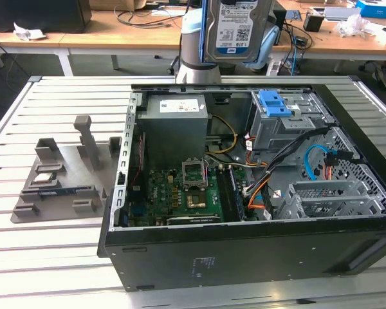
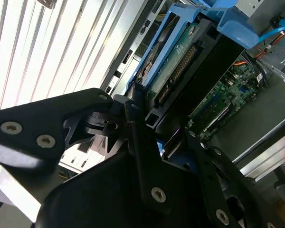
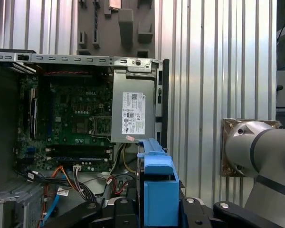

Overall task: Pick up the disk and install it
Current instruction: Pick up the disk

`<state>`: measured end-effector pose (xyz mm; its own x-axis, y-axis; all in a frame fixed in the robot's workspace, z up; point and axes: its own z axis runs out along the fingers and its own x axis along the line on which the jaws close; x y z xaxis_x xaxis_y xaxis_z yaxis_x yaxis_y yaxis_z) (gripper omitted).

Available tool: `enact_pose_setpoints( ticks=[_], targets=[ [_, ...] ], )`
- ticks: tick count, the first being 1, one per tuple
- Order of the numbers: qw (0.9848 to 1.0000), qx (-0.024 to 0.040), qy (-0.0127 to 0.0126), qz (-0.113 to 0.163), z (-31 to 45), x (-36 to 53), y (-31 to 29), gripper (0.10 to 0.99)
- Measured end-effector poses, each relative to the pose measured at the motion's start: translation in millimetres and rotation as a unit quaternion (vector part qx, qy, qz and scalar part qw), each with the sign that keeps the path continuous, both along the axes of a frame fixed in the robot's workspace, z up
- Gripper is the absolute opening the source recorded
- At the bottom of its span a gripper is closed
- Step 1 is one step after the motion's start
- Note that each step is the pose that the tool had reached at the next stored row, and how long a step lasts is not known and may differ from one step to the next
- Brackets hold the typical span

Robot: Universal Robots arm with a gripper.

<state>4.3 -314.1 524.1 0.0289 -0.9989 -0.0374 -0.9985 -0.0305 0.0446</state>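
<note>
Saw slatted table [image 1: 51,257] bearing open computer case [image 1: 244,257], grey power supply [image 1: 175,122] inside. Found disk [image 1: 239,29] aloft above case's far edge in exterior view, label showing. Noted gripper [image 2: 156,128] clamped on disk's blue frame in second wrist view.

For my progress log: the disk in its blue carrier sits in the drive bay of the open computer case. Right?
No, it is not in the drive bay. The exterior view shows the disk in its blue carrier raised above the open computer case; the first wrist view shows the claw shut on it.
</note>
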Motion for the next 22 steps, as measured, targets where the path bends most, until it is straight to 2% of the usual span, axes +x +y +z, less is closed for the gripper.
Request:
enact_pose_setpoints(
  ticks=[9, 22],
  targets=[
    [1.0, 0.0, 0.0, 0.0, 0.1, 0.3, -1.3, 0.365],
    [1.0, 0.0, 0.0, 0.0, 0.0, 0.3, -29.7, 0.365]
  ],
)
